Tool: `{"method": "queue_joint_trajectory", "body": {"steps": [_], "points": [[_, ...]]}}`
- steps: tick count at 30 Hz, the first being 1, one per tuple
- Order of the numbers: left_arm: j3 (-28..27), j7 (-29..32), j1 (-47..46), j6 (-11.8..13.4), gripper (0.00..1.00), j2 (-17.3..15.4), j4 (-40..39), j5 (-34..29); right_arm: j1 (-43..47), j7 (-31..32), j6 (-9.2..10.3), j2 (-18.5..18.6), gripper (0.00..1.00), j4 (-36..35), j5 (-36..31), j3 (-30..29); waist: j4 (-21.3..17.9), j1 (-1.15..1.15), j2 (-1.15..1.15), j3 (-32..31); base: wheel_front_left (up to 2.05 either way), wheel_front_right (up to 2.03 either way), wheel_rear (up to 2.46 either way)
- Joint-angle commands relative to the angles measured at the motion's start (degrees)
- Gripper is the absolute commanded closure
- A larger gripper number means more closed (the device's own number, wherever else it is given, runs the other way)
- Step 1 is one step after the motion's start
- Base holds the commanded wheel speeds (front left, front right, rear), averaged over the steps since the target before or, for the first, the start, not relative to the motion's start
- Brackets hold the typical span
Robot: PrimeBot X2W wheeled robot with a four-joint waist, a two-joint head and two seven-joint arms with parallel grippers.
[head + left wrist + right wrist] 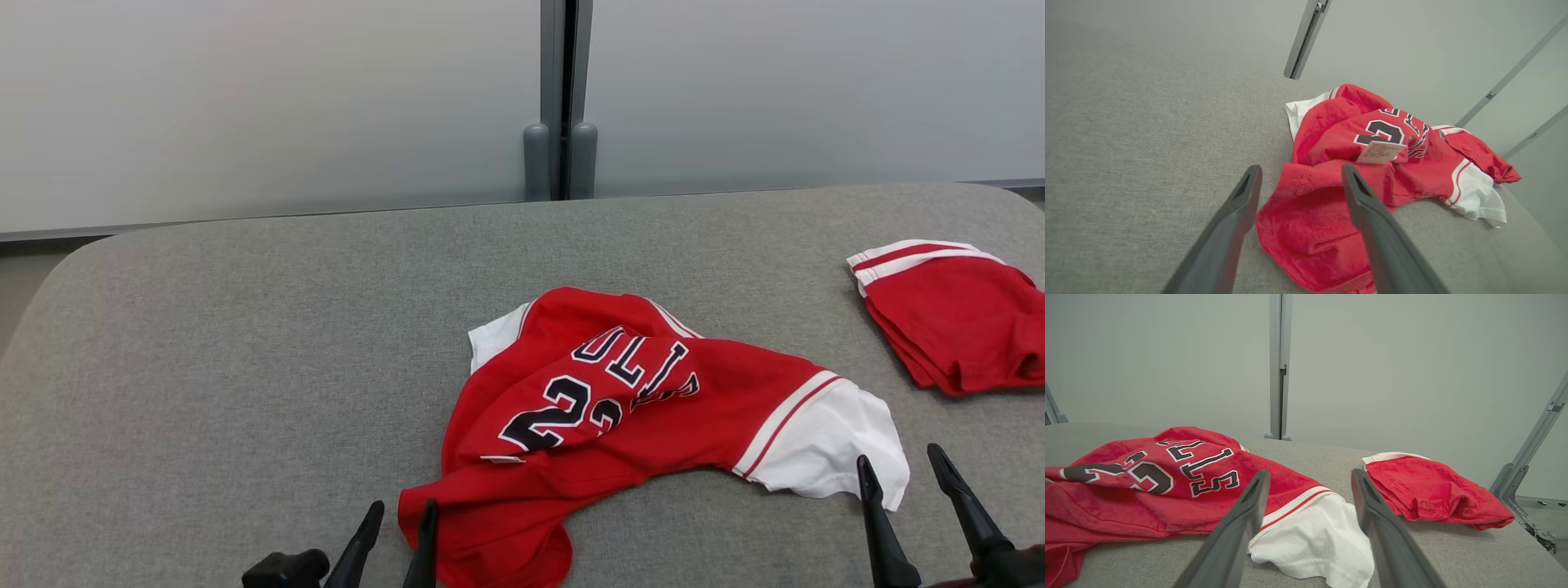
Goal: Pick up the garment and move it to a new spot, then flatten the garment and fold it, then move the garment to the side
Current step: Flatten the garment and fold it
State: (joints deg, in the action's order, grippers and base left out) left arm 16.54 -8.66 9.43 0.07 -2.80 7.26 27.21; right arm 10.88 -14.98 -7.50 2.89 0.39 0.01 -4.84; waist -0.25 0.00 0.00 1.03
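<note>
You see the right gripper (1310, 474) rising from the bottom centre, jaws wide apart with nothing gripped. Between them shows the white sleeve (1310, 539) of the crumpled red jersey (1147, 498), which sprawls across the left on the grey table (1474, 559). A folded red garment (1433, 494) lies centre-right, apart from the jersey.

Jersey (653, 425) txt part-hidden by folds

Red jersey (653, 408) with white sleeves, dark white-edged numerals; red shorts (951, 314) with white stripes; grey table (245, 343)
</note>
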Motion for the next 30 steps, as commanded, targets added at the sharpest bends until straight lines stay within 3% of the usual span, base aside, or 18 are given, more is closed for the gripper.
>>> {"method": "queue_joint_trajectory", "body": {"steps": [1,7,13,14,16,21,30], "points": [[0.5,1.9,-1.2,0.3,0.00,-0.2,-0.7,1.9,-0.8,-0.3,0.01,0.1,0.00,-0.1,0.2,0.1,-0.2,0.00,0.00,0.2,0.00,0.00,0.00],[0.3,7.4,-2.8,2.6,0.00,-1.2,0.6,4.1,-1.7,-0.3,0.01,0.1,0.00,0.0,0.6,0.5,-1.2,0.00,0.00,1.0,0.00,0.00,0.00],[0.5,9.2,-4.4,1.0,0.00,-0.9,1.6,7.6,-2.2,-0.3,0.01,0.1,0.00,0.6,1.2,0.6,-2.2,0.00,0.00,1.7,0.00,0.00,0.00],[0.6,9.8,-4.6,0.6,0.55,-0.9,1.8,8.4,-2.3,-0.3,0.01,0.1,0.00,0.7,1.3,0.7,-2.4,0.00,0.00,1.9,0.00,0.00,0.00],[0.7,10.3,-5.0,-0.1,1.00,-0.8,2.0,9.9,-2.5,-0.3,0.01,0.1,0.00,0.8,1.5,0.7,-2.7,0.00,0.00,2.1,0.00,0.00,0.00],[-0.4,9.2,-6.2,-0.7,1.00,-0.8,2.7,11.7,-3.2,-0.3,0.01,0.1,0.00,1.1,2.0,0.7,-3.4,0.00,0.00,2.7,0.00,0.00,0.00],[-4.2,1.9,-16.9,-1.4,1.00,-3.0,5.7,8.8,-4.3,-0.3,0.01,0.1,0.00,1.7,2.9,1.0,-4.7,0.00,0.00,3.3,0.00,0.00,0.00]]}}
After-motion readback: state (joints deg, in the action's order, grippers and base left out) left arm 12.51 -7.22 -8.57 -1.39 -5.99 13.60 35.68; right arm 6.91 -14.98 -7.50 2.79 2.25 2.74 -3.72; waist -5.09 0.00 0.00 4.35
